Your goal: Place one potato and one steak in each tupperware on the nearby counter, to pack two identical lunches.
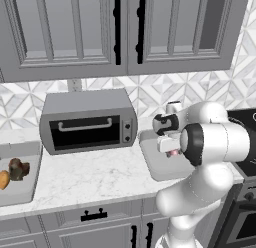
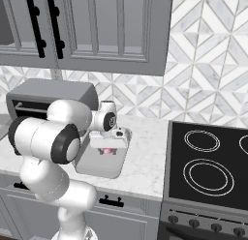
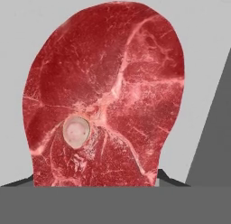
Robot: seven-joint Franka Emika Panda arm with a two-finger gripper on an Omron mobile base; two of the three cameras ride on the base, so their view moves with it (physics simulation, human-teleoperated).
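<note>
The two-finger gripper [image 2: 108,148] hangs low over the nearer shallow grey rectangular tupperware tray [image 2: 92,165], pointing down into it, and directly under it hangs the flat red-pink steak slab [image 3: 106,96], marbled with pale fat lines and a small round white bone disc. In the hand view the meat's lower edge hides most of the two dark finger tips, so only their outer corners peep out on either side of it; the jaws stand at least as wide as that end of the slab, and they clamp it. The steak's long axis runs straight away from the fingers, its broad rounded end farthest from them, and it is held up between them, above the tray's smooth grey floor, with a sloped darker wall off to one side. In the right base view a little pink [image 2: 107,151] shows below the hand. No potato shows in this tray, so by my reckoning one is wanted here. Well away along the white marble-patterned counter [image 1: 95,177], beyond the boxy grey toaster oven [image 1: 89,121], the second grey tupperware tray [image 1: 20,192] holds a dark brown lumpy steak chunk [image 1: 18,169] touching a smooth orange-tan potato [image 1: 4,179].
</note>
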